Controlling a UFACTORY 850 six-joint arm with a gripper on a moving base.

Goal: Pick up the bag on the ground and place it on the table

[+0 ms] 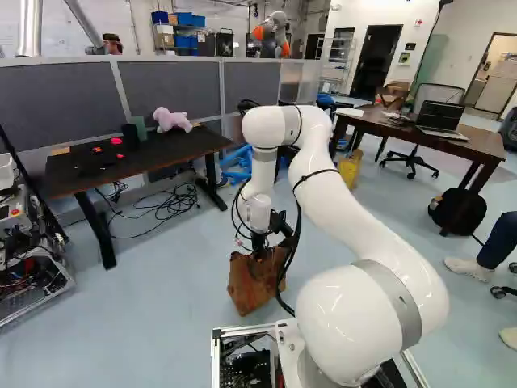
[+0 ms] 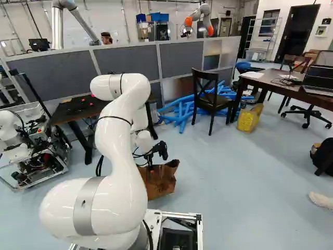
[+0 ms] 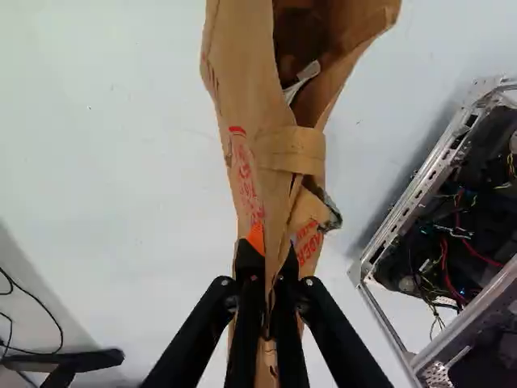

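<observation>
In the left base view my gripper [image 1: 259, 245] points down at the top of a brown paper bag [image 1: 252, 283]. The right base view shows the gripper [image 2: 150, 161] above the same bag [image 2: 157, 183]. Seen from the wrist, the gripper [image 3: 269, 279] is shut on the bag's rim, pinching the paper between both fingers. The bag [image 3: 254, 105] gapes ahead of the fingers, with a pale item inside. Whether its bottom touches the floor I cannot tell. A dark table [image 1: 149, 167] stands at the left of the left base view, a brown table [image 1: 478, 149] at the right.
A pink plush toy [image 1: 171, 120] and dark cups stand on the dark table, cables [image 1: 166, 202] below it. Farther off are a black chair [image 2: 212, 96], blue tubes [image 2: 182, 112] and a yellow bag [image 2: 250, 119]. Another robot [image 2: 15, 138] stands at the left.
</observation>
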